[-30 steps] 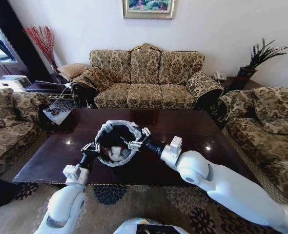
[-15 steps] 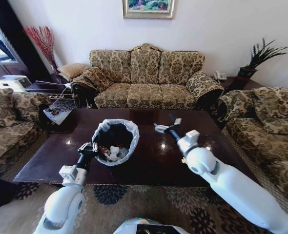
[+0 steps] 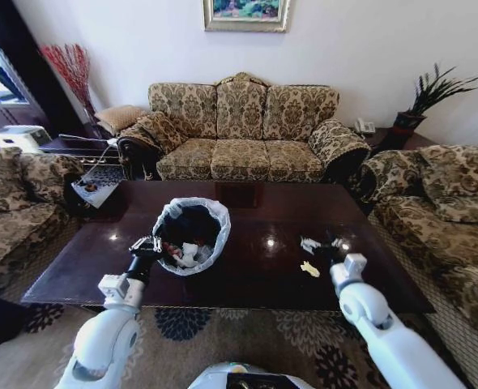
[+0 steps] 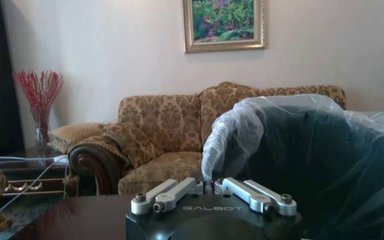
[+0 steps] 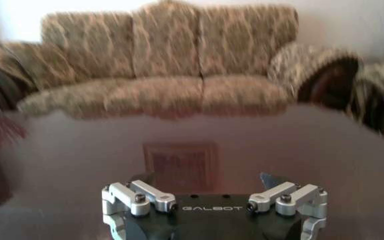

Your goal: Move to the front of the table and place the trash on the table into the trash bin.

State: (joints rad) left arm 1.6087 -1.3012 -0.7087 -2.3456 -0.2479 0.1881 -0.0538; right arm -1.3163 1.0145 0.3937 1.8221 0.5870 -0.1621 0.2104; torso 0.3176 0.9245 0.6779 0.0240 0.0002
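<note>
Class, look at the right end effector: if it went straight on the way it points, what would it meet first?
Probably nothing soon: the right end effector points over bare table toward the sofa. The yellow scrap lies just left of it, though depth is unclear.

Trash bin (image 3: 192, 235) obstructs table's (image 3: 247, 279) left half

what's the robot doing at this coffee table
It is clearing litter. The left hand is shut on the bag-lined rim of the round black trash bin, which stands on the dark glossy wooden table with litter inside. The right hand hangs open above a small yellowish scrap lying on the tabletop.
</note>
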